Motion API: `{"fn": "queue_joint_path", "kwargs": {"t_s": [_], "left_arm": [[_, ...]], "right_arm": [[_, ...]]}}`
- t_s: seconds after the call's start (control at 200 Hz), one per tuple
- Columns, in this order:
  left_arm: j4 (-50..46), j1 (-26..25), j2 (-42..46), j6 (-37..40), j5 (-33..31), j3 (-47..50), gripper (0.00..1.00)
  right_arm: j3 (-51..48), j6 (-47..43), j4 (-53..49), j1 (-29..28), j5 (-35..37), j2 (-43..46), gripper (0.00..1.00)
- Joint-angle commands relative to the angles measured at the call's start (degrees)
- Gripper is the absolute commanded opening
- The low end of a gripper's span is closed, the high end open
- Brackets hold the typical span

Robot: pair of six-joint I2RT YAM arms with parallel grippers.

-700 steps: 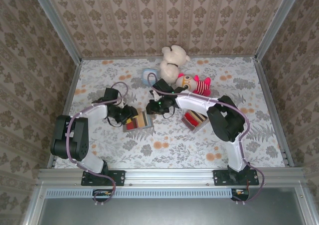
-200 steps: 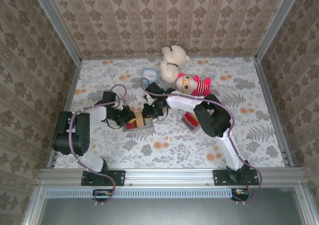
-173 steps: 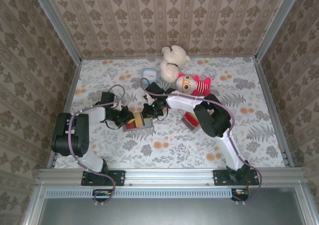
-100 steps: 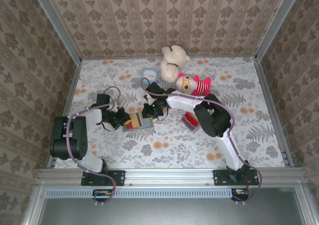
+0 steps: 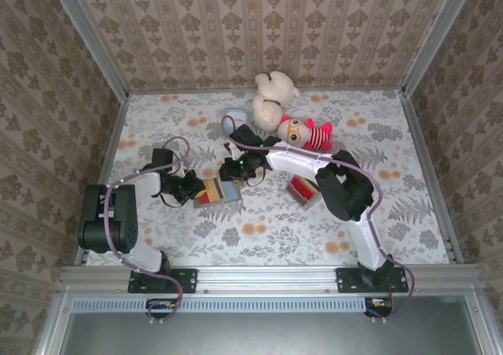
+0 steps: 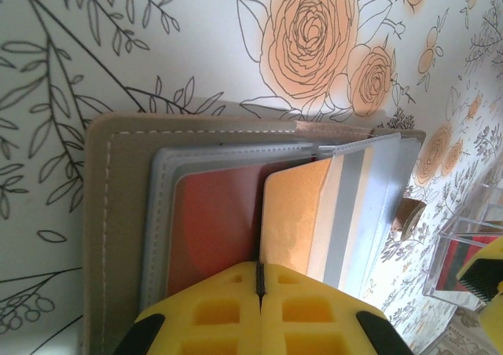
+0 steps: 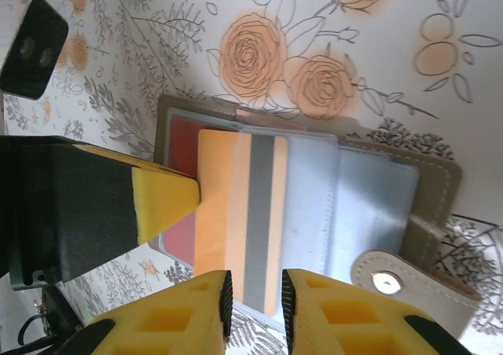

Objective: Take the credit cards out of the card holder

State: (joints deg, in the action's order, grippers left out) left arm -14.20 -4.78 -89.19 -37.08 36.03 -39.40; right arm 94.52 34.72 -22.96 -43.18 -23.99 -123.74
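The grey card holder [image 5: 222, 195] lies open on the table between both arms, its tan outside [image 6: 118, 214] and snap tab [image 7: 385, 280] showing. An orange-yellow credit card [image 7: 236, 214] with a grey stripe lies half out across its clear pockets. My left gripper [image 6: 259, 280] is shut on that card's near edge [image 6: 299, 214], and its yellow fingertip [image 7: 161, 198] meets the card in the right wrist view. A red card [image 6: 212, 229] sits in the pocket underneath. My right gripper [image 7: 253, 296] hovers over the card's other end, jaws a little apart and holding nothing.
A grey tray [image 5: 306, 188] with red blocks stands just right of the holder. Two plush toys [image 5: 271, 100] [image 5: 302, 133] and a small light blue box [image 5: 234, 119] lie behind. Both grippers [image 5: 195, 187] [image 5: 230, 169] crowd the holder from either side.
My right gripper's jaws have stayed a little apart, and that arm has shifted slightly back. The left gripper stays shut at the holder's left side.
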Motion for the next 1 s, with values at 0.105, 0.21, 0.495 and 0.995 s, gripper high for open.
{"fn": "queue_joint_path", "kwargs": {"t_s": [0.105,0.21,0.495,0.995], "left_arm": [[-1.1,0.5,1.9,1.6,-0.1,0.7,0.02],[-0.9,0.6,2.0,1.4,0.1,0.8,0.04],[5.4,0.6,3.1,-0.8,5.4,2.9,0.20],[6.9,0.5,1.1,-1.3,6.9,2.6,0.10]], "right_arm": [[4.1,0.5,-3.0,-1.1,-0.6,-5.1,0.27],[5.4,0.4,-3.9,-1.2,-0.8,-6.5,0.27],[6.2,0.0,-5.4,-1.2,-1.7,-9.0,0.25],[5.9,0.0,-4.1,-1.7,-5.3,-9.1,0.24]]}}
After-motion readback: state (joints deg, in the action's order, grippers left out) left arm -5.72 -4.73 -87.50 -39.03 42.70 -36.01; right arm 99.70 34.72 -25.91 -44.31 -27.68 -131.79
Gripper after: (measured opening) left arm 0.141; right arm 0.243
